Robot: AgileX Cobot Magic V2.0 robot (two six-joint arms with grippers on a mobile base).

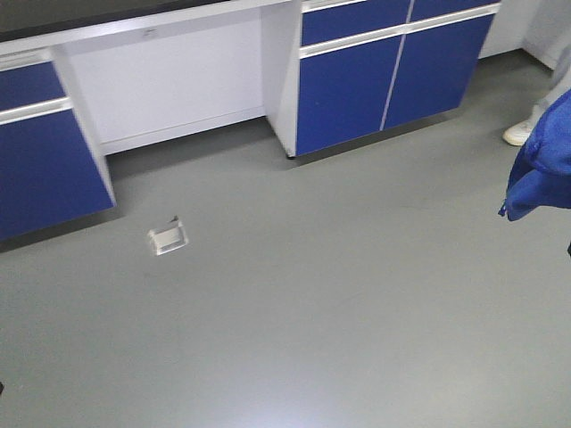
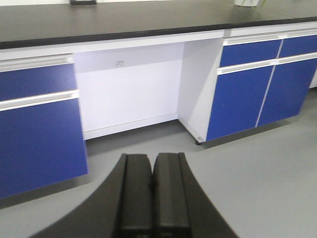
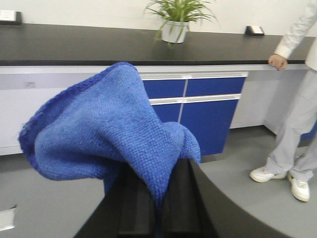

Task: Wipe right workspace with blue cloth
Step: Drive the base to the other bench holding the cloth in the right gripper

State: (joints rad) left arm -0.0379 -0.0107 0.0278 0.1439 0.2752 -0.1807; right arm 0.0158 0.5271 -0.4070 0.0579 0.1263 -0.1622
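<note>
Folds of the blue cloth point(image 3: 109, 129) billow over the right fingers point(image 3: 133, 208), which pinch it tight in the air, well short of the front edge of the counter point(image 3: 74, 47) (a potted plant point(image 3: 174, 25) stands near its back edge), while the left fingers point(image 2: 136, 193) press together, holding nothing.

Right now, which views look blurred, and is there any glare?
Front view: pale glare on the floor, blue cloth soft at the edge. Left wrist view: left gripper close and blurred. Right wrist view: cloth weave fairly sharp, person behind blurred.
</note>
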